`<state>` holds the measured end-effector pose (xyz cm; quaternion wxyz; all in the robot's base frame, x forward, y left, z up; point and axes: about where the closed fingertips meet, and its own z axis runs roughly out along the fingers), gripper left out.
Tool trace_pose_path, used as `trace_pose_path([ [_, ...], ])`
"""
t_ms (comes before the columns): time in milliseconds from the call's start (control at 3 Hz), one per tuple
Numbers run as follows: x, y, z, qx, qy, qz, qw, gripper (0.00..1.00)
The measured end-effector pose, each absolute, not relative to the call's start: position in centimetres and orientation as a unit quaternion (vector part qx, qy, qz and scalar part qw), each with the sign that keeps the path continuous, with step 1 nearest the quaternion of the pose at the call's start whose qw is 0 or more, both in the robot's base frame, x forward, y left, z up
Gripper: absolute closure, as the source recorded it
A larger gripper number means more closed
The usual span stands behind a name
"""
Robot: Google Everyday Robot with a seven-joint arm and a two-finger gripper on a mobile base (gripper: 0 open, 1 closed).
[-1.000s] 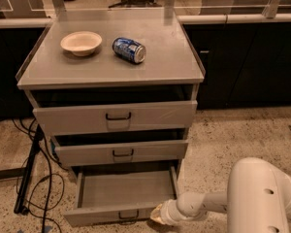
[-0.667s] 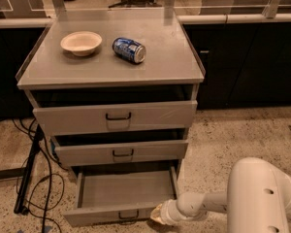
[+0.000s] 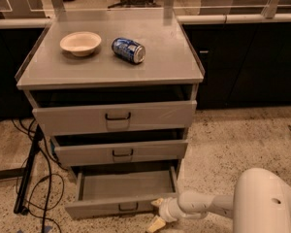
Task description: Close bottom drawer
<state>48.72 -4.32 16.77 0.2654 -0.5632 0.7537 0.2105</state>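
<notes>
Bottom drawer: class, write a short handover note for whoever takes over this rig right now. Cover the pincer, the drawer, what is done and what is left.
The pincer sits low, at the right end of the bottom drawer's front panel.
The bottom drawer is pulled well out, with its tray open to view.
Done: the pincer is in place at the front panel, but the drawer is not closed.
Left: push the front panel straight back until the drawer is fully in.

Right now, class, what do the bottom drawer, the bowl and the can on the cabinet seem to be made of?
The bottom drawer is likely painted metal: matte grey, with thin flat walls. The bowl is matte cream, possibly paper or plastic; unclear. The can is probably aluminium: glossy blue print and a shiny end. The gripper, at the drawer front's right end as seen, has tan tips, perhaps rubber.
</notes>
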Motion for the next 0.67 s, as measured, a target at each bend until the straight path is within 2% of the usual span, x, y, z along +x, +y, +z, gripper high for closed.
trace_pose_path([
  [333, 49.5, -4.1, 16.8, -0.565, 0.75, 0.214, 0.269, 0.37],
  [667, 54.0, -3.4, 17.0, -0.576, 0.737, 0.215, 0.282, 0.6],
])
